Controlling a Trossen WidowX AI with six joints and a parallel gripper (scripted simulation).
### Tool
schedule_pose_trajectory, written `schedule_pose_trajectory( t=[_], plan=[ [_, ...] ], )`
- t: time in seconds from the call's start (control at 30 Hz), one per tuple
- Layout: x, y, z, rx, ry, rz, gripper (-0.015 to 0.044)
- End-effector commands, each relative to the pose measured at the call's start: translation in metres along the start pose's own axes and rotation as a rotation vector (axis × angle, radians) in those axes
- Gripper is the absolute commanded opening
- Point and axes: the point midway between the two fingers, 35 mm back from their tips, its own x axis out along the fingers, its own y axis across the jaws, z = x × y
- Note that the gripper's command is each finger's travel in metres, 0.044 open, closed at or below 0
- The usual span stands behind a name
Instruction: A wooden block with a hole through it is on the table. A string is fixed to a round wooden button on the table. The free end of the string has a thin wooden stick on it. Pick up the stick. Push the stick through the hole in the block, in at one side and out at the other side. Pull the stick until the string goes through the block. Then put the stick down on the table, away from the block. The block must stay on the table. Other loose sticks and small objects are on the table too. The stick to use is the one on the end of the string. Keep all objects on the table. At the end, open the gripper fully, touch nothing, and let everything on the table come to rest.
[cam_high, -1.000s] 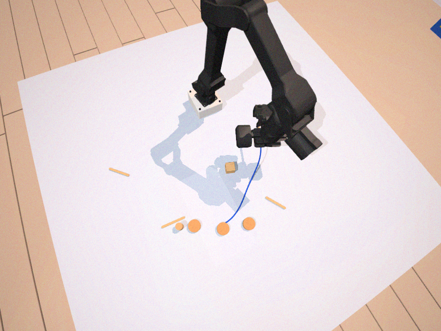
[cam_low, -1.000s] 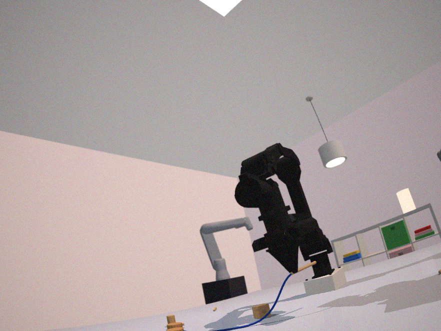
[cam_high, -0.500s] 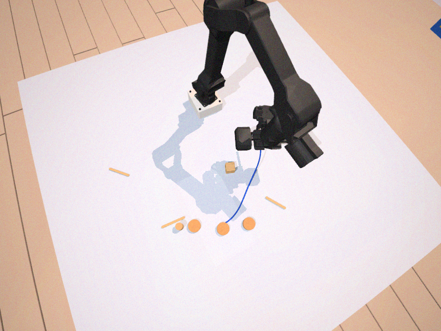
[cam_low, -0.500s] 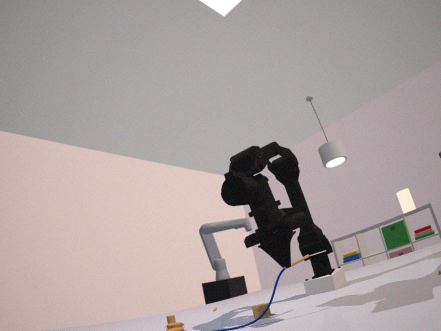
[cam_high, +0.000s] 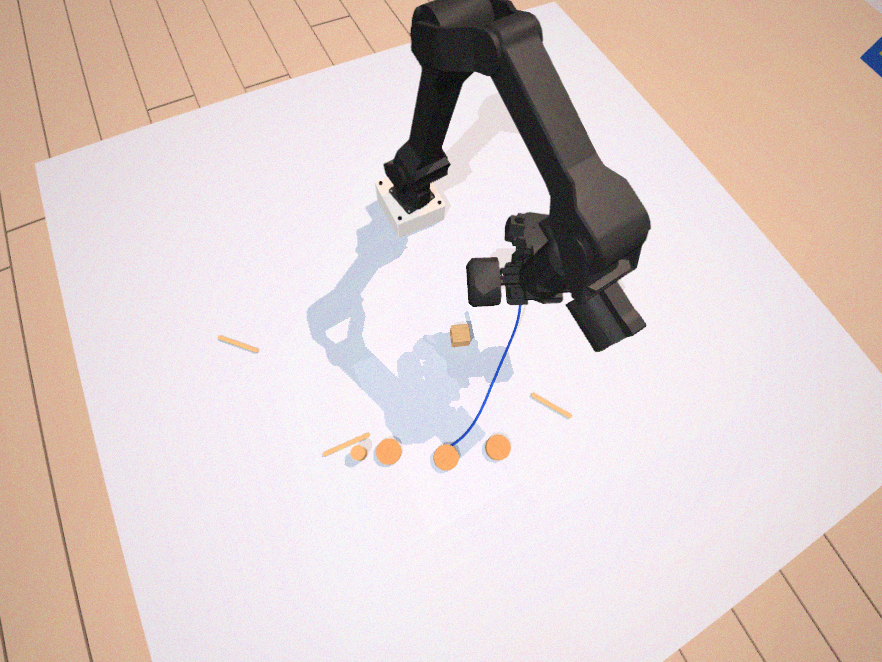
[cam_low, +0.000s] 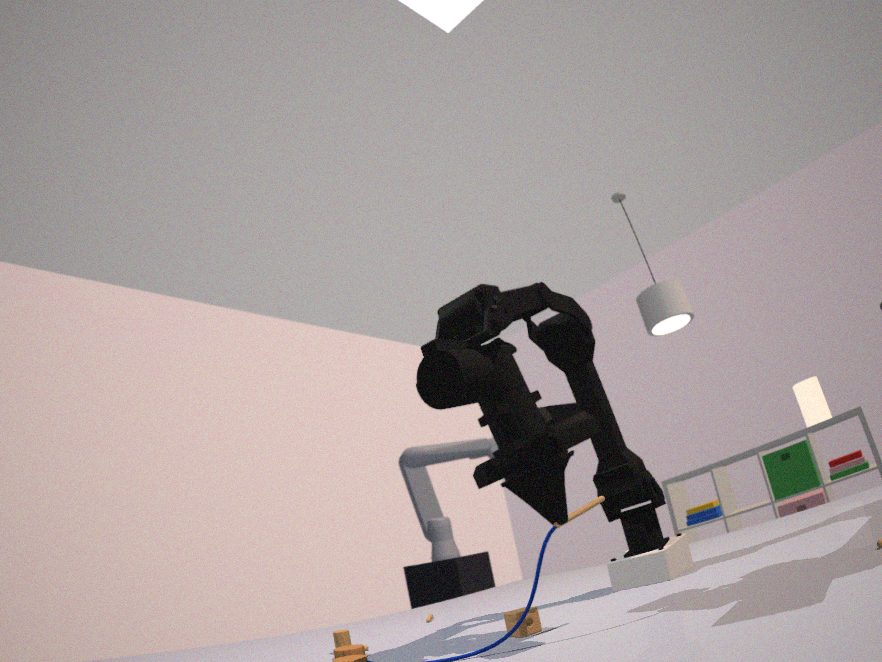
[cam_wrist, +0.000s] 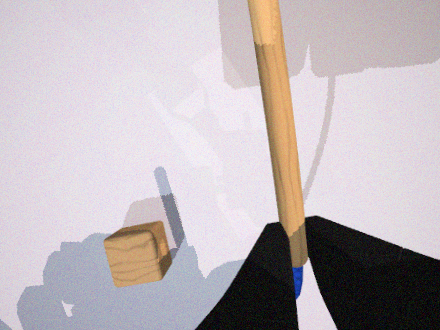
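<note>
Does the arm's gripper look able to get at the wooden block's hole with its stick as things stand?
Probably yes, after moving over: the gripper grips the stick near its string end, leaving most of it free, and nothing visible stands between it and the block.

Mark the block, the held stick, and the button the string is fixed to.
block (cam_high: 459, 335) (cam_low: 522, 622) (cam_wrist: 134, 259): top, exterior, wrist; on its body
held stick (cam_low: 584, 509) (cam_wrist: 281, 135): exterior, wrist; along its shaft
string's button (cam_high: 445, 457): top; on its round face
</note>
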Motion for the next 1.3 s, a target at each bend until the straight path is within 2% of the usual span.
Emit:
schedule_pose_trajectory(
  t=[0.0,0.57,0.93,1.1,1.27],
  plan=[
    [-0.002,0.001,-0.002,-0.003,-0.021,-0.003,0.0],
    [-0.02,0.009,-0.008,-0.01,-0.073,-0.015,0.0],
    [-0.022,-0.006,-0.015,-0.394,-0.052,0.084,0.0],
    [-0.022,-0.007,-0.015,-0.372,-0.05,0.085,0.0],
    [-0.022,-0.007,-0.016,-0.205,-0.041,0.092,0.0]
  ],
)
